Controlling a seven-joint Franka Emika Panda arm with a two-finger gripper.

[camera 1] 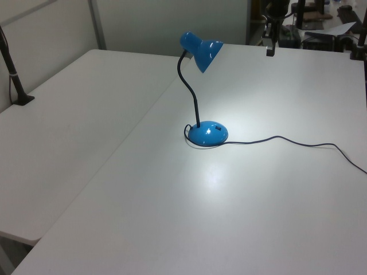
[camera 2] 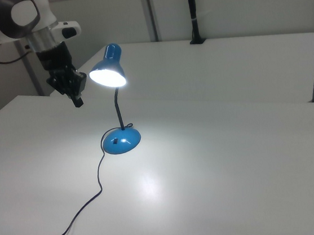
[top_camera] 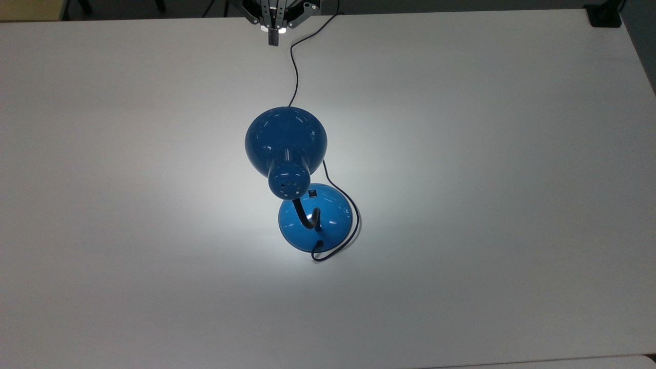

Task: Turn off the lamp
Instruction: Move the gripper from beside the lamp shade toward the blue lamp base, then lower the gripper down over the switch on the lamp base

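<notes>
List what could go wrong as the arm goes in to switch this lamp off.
1. The switch is small and sits on the domed base close under the shade, so the gripper, shut and far off at the table edge, may knock the shade on its way down.
2. The base is light-looking and glossy; an off-centre push could slide it instead of flipping the switch.
3. The cord runs beneath the likely approach path and could snag.
</notes>
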